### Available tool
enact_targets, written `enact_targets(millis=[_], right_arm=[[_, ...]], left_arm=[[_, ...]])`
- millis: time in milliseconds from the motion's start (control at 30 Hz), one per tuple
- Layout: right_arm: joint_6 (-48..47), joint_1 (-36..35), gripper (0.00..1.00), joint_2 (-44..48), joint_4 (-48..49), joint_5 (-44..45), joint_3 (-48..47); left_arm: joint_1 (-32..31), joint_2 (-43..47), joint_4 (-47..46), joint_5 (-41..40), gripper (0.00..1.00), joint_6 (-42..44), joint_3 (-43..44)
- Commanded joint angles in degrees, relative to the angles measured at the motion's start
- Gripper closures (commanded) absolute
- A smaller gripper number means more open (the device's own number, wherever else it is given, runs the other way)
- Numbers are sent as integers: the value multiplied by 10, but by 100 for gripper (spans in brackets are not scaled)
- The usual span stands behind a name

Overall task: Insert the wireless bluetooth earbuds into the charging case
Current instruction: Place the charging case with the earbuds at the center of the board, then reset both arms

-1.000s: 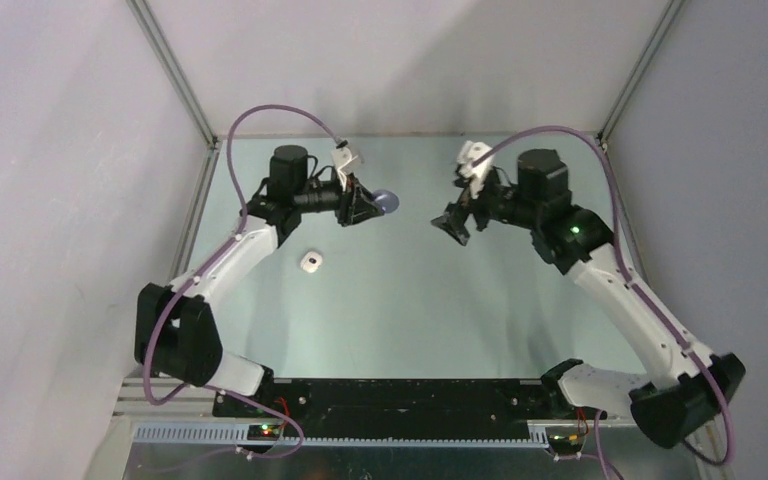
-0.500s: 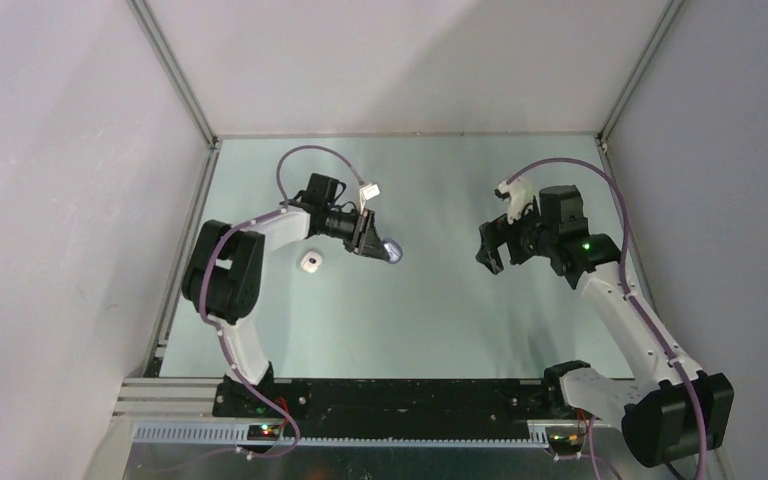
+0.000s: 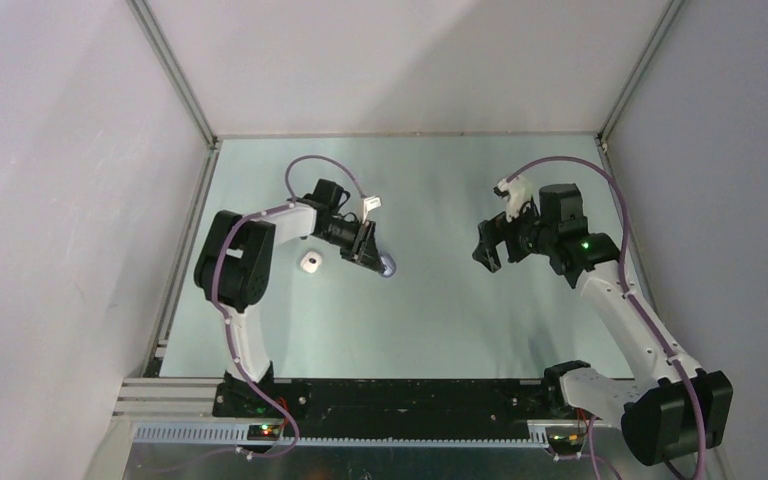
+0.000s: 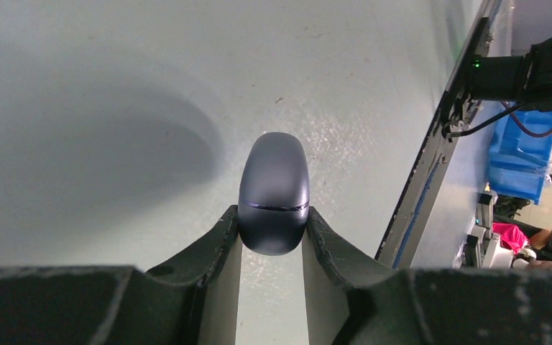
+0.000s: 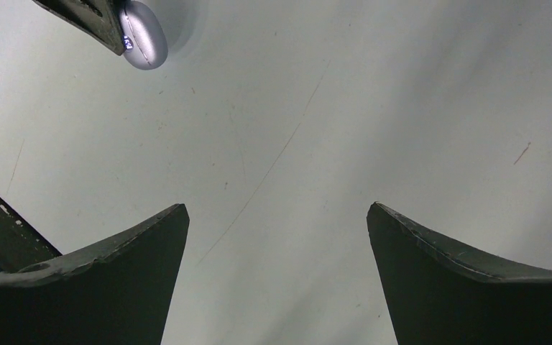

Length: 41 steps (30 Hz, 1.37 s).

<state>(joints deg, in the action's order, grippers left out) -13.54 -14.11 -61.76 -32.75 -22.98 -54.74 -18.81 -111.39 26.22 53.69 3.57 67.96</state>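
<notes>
One rounded, glossy, grey-purple charging case (image 4: 274,190) is closed.

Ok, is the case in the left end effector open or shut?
Shut. The case, pinched by the left end effector, shows only a thin seam line.

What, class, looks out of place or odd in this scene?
Nothing is spilled or damaged. One oddity: the purple case, pinched in the left fingers, is closed, and no earbuds show. A white case lies alone.
</notes>
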Motion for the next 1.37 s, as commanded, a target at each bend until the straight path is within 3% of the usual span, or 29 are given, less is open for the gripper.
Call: enact_targets(millis=[0,67,133,167,200,267,300,433,533,600,767,967,1200,1333], right_arm=[[10,2,1,-16,47,-16,-12],[17,2,1,-30,58,-23,-21],[23,1,1,-47,63,-28,-33],[23,0,1,-54,63,-29,-38],[22,0,1,-68,62,-31,-52],[19,-1,1,-92,53,-35,-77],[17,-1,1,-108,48,-36,-86],[23,-1,1,-155,47,-39,-139],[62,-3,1,-187,67,-2,-191],[78,-8,1,-216,86,45,-233],[160,-25,1,-309,128,253,-373],[177,-39,1,-377,12,358,-502],[186,-50,1,-336,37,372,-416],[178,-60,1,-320,40,381,-382]], left_arm=[[2,-7,28,-31,87,19,36],[2,-4,42,-57,76,21,44],[3,12,52,-115,57,24,49],[4,22,54,-127,43,36,48],[9,45,51,-143,38,42,45],[19,78,40,-161,5,51,39],[28,87,36,-167,3,54,41],[58,130,36,-208,0,53,73],[77,194,-20,-232,0,49,75],[87,246,-88,-274,0,39,56],[101,365,-266,-485,0,4,-6],[104,372,-193,-527,0,-4,37],[106,372,-177,-507,0,14,-3],[115,349,-126,-482,0,-8,16]])
